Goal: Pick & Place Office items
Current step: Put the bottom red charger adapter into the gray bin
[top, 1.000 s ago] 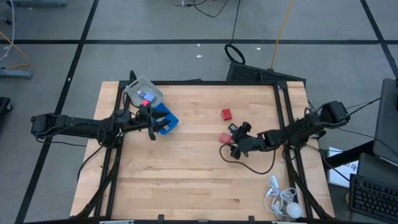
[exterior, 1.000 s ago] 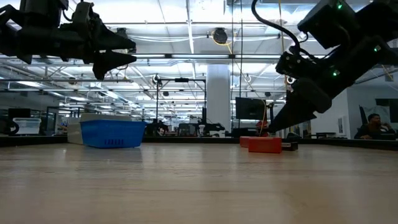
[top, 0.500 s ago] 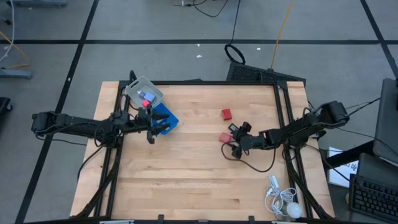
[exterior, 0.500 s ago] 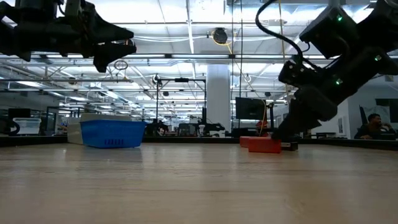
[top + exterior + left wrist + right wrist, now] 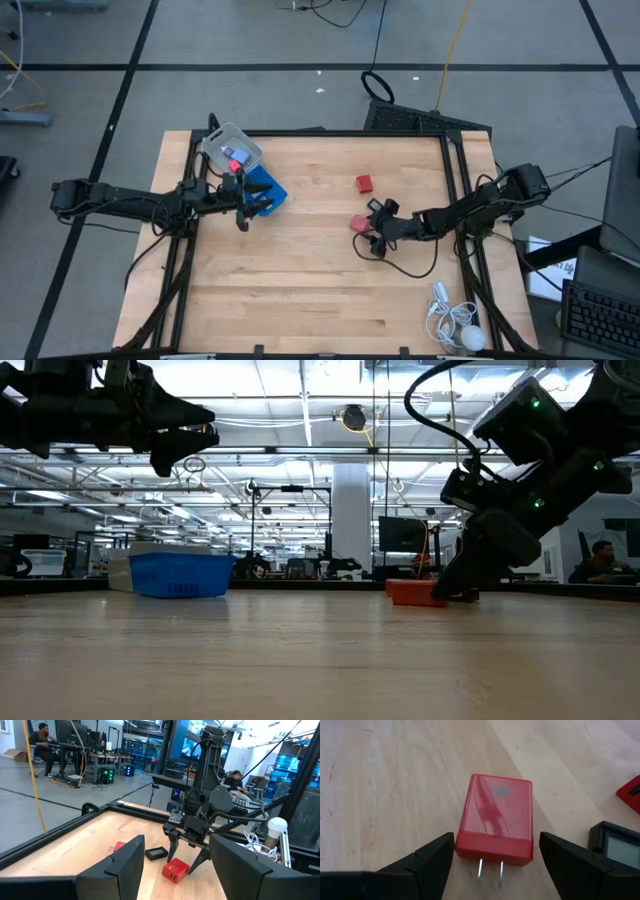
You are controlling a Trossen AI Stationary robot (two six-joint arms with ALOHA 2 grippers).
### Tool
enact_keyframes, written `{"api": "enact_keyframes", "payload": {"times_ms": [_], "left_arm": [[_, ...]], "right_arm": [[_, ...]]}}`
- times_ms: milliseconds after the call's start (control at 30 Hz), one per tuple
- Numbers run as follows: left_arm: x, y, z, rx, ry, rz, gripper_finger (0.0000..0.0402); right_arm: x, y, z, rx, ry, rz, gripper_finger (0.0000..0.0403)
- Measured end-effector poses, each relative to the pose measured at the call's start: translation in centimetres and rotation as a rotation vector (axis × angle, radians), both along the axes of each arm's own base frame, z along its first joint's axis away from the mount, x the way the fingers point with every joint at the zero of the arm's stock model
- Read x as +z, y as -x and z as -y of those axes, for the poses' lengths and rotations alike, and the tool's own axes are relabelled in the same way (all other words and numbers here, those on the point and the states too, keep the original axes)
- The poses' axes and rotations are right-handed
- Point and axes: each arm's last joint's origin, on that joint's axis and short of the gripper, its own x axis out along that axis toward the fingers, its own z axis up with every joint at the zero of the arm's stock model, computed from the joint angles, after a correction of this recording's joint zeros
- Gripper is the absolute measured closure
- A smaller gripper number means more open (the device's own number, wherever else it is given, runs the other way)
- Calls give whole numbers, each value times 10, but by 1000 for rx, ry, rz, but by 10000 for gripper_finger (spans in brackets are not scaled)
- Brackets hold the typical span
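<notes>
On the bench, right of centre: right gripper, fingers wide, straddles red plug block lying flat. Pick step. Next: lower, close squarely. Left gripper hovers over blue tray, fingers parted, empty.

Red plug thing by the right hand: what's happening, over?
Right hand open, low, straddling the red plastic plug block, not gripping yet. Left hand open, hovering by the blue plastic tray. Small dark rectangular piece lies close beside.
</notes>
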Motion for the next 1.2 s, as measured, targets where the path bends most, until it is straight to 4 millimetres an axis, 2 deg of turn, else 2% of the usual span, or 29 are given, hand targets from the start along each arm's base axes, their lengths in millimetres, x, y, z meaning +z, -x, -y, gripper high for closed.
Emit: {"api": "enact_keyframes", "payload": {"times_ms": [400, 833, 1200], "left_arm": [[0, 0, 0, 1, 1, -1, 176], [0, 0, 0, 2, 1, -3, 176], [0, 0, 0, 2, -1, -4, 176]], "right_arm": [[1, -2, 0, -5, 3, 24, 119], [-11, -4, 7, -30, 8, -20, 121], [-11, -5, 8, -32, 6, -11, 158]]}}
